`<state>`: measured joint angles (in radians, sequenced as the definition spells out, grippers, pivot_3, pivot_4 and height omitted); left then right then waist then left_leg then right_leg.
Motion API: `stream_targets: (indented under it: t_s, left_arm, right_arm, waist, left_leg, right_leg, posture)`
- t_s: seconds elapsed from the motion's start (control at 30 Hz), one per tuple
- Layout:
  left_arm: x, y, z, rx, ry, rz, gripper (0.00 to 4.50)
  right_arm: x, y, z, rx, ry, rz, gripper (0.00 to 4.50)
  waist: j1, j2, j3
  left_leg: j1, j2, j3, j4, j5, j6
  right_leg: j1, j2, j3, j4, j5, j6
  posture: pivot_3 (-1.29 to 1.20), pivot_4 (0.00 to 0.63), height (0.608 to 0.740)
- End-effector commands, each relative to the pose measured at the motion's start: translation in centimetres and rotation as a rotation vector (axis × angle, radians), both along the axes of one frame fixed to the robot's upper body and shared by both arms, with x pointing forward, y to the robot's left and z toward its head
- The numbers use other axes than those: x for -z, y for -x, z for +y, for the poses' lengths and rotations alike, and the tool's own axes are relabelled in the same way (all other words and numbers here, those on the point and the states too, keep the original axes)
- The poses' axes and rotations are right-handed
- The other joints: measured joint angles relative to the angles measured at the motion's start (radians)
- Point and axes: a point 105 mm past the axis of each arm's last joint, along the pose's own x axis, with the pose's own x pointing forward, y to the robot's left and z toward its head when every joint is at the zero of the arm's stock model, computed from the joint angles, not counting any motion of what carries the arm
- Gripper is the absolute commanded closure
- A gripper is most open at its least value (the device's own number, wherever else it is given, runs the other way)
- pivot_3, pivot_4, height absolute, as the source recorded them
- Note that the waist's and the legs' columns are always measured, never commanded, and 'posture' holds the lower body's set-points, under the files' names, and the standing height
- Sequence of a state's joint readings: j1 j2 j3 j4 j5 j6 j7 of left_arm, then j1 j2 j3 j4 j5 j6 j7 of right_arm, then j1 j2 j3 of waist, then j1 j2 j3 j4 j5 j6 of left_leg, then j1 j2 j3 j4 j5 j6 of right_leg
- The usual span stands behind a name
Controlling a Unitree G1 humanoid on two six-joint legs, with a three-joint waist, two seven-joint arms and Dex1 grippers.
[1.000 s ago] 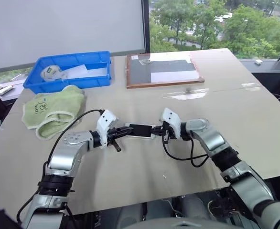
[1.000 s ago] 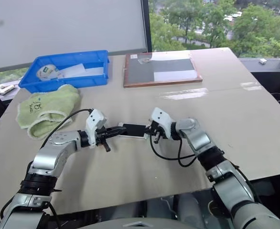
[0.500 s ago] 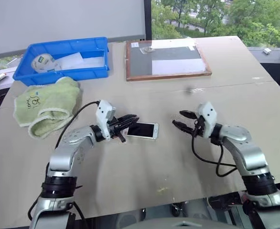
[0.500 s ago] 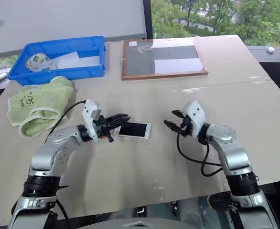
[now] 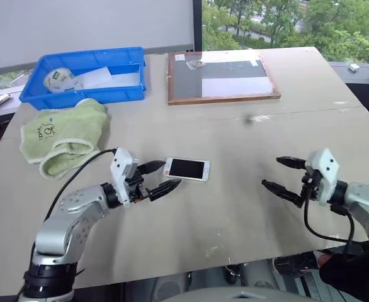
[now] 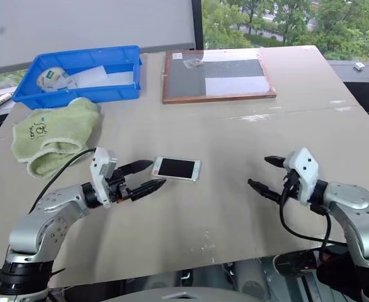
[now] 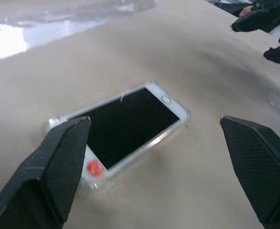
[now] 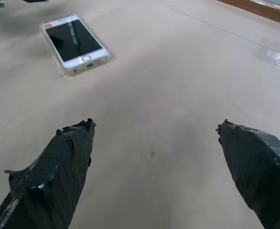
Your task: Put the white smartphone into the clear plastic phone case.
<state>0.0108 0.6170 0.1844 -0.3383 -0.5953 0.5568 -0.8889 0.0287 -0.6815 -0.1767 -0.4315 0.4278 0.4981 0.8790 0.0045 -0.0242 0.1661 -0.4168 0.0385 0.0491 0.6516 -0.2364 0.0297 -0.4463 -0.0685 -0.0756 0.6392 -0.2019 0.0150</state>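
Between both open grippers, the white smartphone [image 5: 186,169] lies cased on the table [image 5: 247,207].

green printed mark on the green towel [image 5: 46,130] too small to read, no other legible text

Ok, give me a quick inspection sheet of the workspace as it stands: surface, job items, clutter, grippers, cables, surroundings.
Surface: beige table, a glare patch near the wooden board.
Job's things: white smartphone lies flat, screen up, seated in the clear plastic phone case.
Clutter: blue bin with a tape roll and paper; green towel; wooden-framed board.
Grippers: left gripper open, beside the phone, not touching; right gripper open, well clear.
Cables: black cable on the left arm, another looping off the right wrist.
Surroundings: window with trees behind.
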Motion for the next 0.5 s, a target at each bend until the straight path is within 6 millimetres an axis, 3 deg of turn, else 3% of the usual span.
stream_targets:
  t_s: [0.03, 0.3, 0.5]
  left_arm:
    - [-0.9, 1.2, 0.9, -0.011, -0.022, -0.03, 0.03]
    - [-0.4, 3.0, 3.1, -0.061, -0.056, 0.007, 0.03]
    - [0.3, 4.4, 3.4, -0.064, -0.055, 0.043, 0.03]
  right_arm:
    - [-1.4, 0.9, -0.9, 0.009, 0.02, -0.059, 0.0]
    - [-0.8, 2.5, -3.6, 0.057, 0.062, -0.023, 0.0]
    - [-0.5, 2.6, -4.1, 0.075, 0.05, -0.025, 0.0]
  waist:
    - [0.004, 0.0, 0.0]
    - [0.013, 0.0, 0.0]
    - [0.01, 0.0, 0.0]
  left_leg:
    - [0.0, 0.0, 0.0, 0.0, 0.0, 0.0]
    - [0.0, 0.0, -0.001, 0.001, 0.0, 0.0]
    - [0.001, 0.0, 0.0, 0.002, 0.0, 0.0]
  right_leg:
    - [0.0, 0.0, 0.0, 0.0, 0.0, 0.0]
    - [0.0, 0.0, 0.0, 0.0, 0.0, 0.0]
    - [0.0, 0.0, 0.001, 0.0, 0.0, -0.001]
  posture:
    - [0.0, 0.15, 0.74]
    - [0.0, 0.15, 0.74]
    - [0.0, 0.15, 0.74]
